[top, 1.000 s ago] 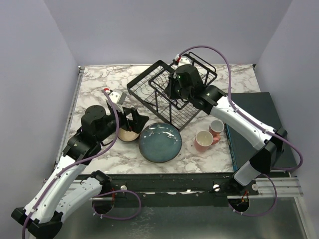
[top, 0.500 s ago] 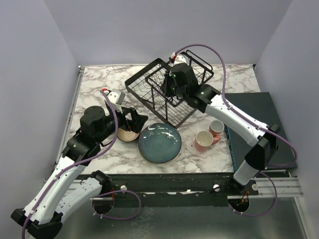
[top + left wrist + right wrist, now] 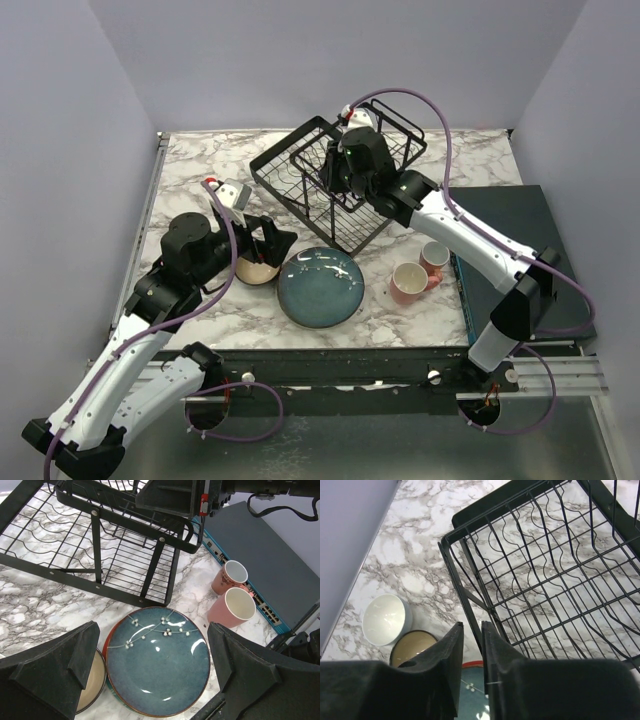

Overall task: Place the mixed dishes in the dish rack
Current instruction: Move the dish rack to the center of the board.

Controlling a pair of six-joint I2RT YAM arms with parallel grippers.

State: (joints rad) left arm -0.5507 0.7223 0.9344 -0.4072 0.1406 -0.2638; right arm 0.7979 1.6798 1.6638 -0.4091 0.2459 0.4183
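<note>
The black wire dish rack (image 3: 318, 190) stands at the back centre. My right gripper (image 3: 343, 172) is just opening around the rim wire of its upper basket; in the right wrist view the wire (image 3: 468, 611) runs between the nearly closed fingers (image 3: 444, 670). My left gripper (image 3: 268, 243) is open and empty, hovering over the dark teal-blue plate (image 3: 320, 287) and the dark bowl with tan inside (image 3: 254, 271). The plate (image 3: 157, 662) lies on a red plate whose rim (image 3: 105, 641) shows. Two pink mugs (image 3: 408, 283) (image 3: 434, 256) stand right of the plate. A white bowl (image 3: 385, 619) shows in the right wrist view.
The dark teal flat slab (image 3: 525, 250) lies along the right edge, close to the mugs. The left arm covers the white bowl in the top view. Walls close the table on the left, back and right.
My right gripper has moved a little left and back while holding the rack rim, and the rack's upper basket has shifted that way with it. The left arm has not moved.
</note>
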